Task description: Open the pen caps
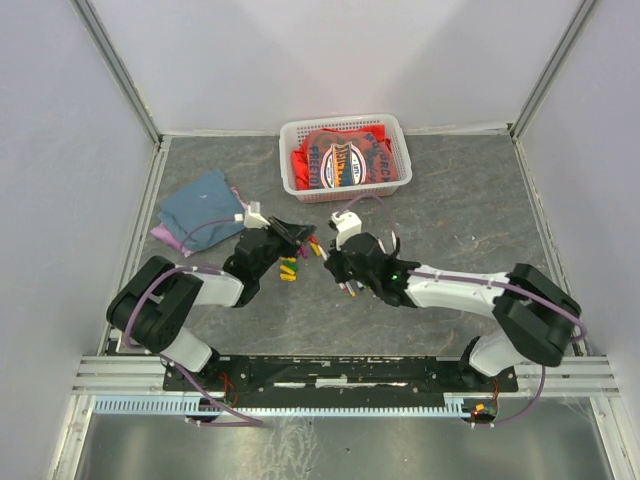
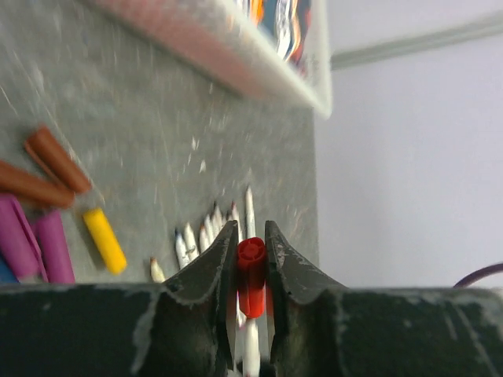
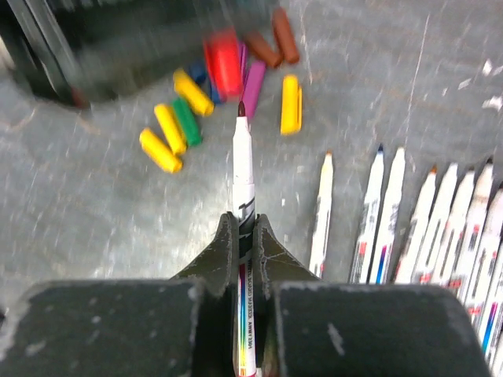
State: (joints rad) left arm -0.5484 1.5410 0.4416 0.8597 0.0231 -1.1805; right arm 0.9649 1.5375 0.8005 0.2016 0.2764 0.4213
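Note:
My left gripper (image 2: 251,229) is shut on a red pen cap (image 2: 251,275), which sits upright between the jaws. My right gripper (image 3: 245,220) is shut on a white pen (image 3: 243,165) whose dark red tip is bare and points at the blurred red cap (image 3: 224,63). Loose pen caps lie on the table: yellow (image 3: 290,102), green (image 3: 186,120), purple (image 3: 253,82) and brown (image 3: 285,34). Several uncapped pens (image 3: 440,228) lie in a row to the right. From above, both grippers meet over the cap pile (image 1: 288,268).
A white basket (image 1: 400,135) with red cloth stands at the back. Folded blue cloth (image 1: 200,210) lies at the left. In the left wrist view, brown caps (image 2: 55,161), a yellow cap (image 2: 104,239) and pens (image 2: 208,236) lie below.

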